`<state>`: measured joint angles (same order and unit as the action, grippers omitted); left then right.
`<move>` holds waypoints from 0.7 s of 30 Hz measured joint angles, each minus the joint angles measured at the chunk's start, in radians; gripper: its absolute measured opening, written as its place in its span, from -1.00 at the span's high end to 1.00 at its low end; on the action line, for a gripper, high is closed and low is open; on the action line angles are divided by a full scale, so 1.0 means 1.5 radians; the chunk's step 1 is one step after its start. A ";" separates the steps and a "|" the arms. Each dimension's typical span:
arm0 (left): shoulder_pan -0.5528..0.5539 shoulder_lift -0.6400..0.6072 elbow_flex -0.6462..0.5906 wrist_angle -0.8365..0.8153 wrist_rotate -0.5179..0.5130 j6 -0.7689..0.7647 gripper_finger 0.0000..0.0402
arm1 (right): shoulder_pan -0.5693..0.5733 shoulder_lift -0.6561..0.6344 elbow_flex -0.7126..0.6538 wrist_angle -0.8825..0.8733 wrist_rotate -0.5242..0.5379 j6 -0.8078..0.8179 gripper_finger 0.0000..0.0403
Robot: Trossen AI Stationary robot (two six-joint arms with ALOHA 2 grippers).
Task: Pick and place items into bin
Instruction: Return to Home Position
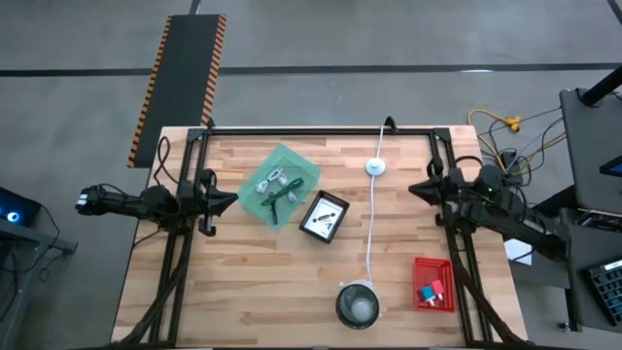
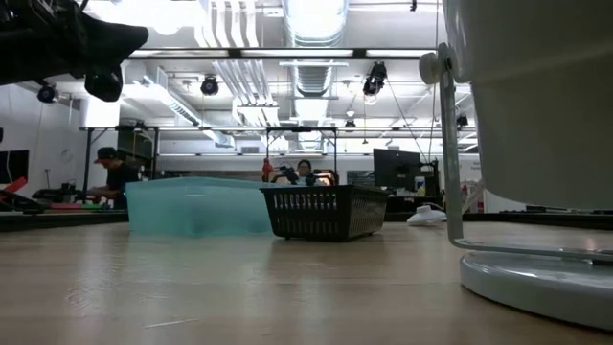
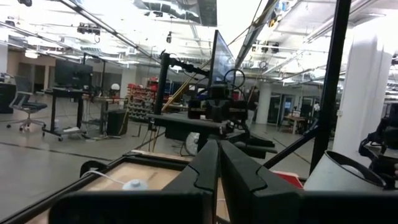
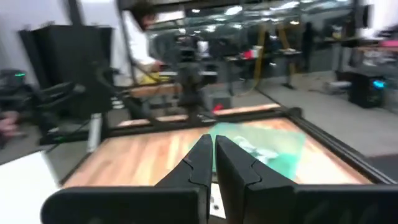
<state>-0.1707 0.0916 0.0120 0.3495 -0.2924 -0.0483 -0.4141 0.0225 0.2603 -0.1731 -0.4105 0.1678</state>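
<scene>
At the left edge of the wooden surface (image 1: 253,282), the left gripper (image 1: 231,201) is held above the boards with its fingers (image 3: 245,171) clenched on nothing. Just beside it, coiled silver-white cables (image 1: 272,181) and a dark green bundled cable are seen lying in the green bin (image 1: 294,159). The cables are judged light and floppy. If lifted, they would best be pinched across the bundled coil, not by a loose end. The green cable is judged flexible and would be taken at its middle.

A white printed card (image 1: 321,221) is held in the black basket (image 1: 342,206). It is judged thin, slick and easily bent, so an edge would be the place to grip. Small charger adaptors (image 1: 431,290) are seen in the red bin (image 1: 424,265) near the front right corner. They are judged rigid and light, and would be gripped across flat sides.

The right gripper (image 1: 413,189) is moving at the right edge, well apart from the red bin, with its fingers (image 4: 239,165) pressed together and empty.
</scene>
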 joint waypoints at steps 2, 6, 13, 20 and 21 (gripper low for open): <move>0.000 0.000 0.000 -0.001 0.000 0.000 1.00 | 0.004 0.010 -0.010 0.008 0.039 -0.002 0.96; 0.000 -0.001 0.001 -0.001 0.000 0.000 1.00 | 0.009 0.022 -0.045 0.111 0.119 0.002 0.96; 0.000 -0.001 0.001 0.000 0.000 0.000 1.00 | 0.020 0.039 -0.141 0.284 0.125 0.057 0.96; 0.000 -0.001 0.001 0.000 0.000 -0.016 1.00 | 0.071 0.033 -0.115 0.213 0.119 0.054 0.96; 0.000 -0.001 0.001 0.000 0.000 -0.016 1.00 | 0.084 0.033 -0.109 0.183 0.119 0.050 0.96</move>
<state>-0.1711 0.0902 0.0128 0.3495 -0.2924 -0.0723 -0.2879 0.0719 0.0971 0.1020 -0.2323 0.2429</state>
